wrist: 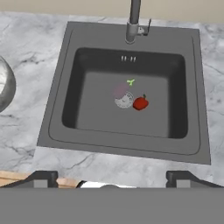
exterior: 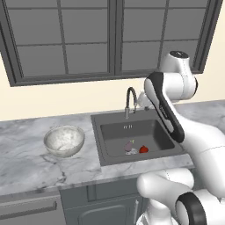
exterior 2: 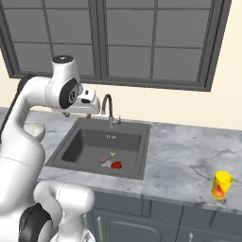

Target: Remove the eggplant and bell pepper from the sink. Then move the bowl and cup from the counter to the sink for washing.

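Observation:
The purple eggplant (exterior: 130,145) (exterior 2: 106,157) (wrist: 120,89) and the red bell pepper (exterior: 143,149) (exterior 2: 116,165) (wrist: 140,103) lie side by side on the floor of the dark sink (exterior: 99,145) (exterior 2: 94,171) (wrist: 57,96), by its whitish drain (wrist: 124,99). The marbled bowl (exterior: 64,140) (wrist: 4,87) stands on the counter (exterior: 26,162) left of the sink. On the counter far to the right stands the yellow cup (exterior 2: 221,184). My gripper (wrist: 112,179) hangs high above the sink's front edge, open, with nothing between its fingertips.
A curved gooseneck faucet (exterior: 130,99) (exterior 2: 108,106) (wrist: 133,19) rises behind the basin. A dark-framed window (exterior: 110,39) spans the back wall. Dark cabinets (exterior 2: 156,222) sit under the marble worktop (exterior 2: 184,151).

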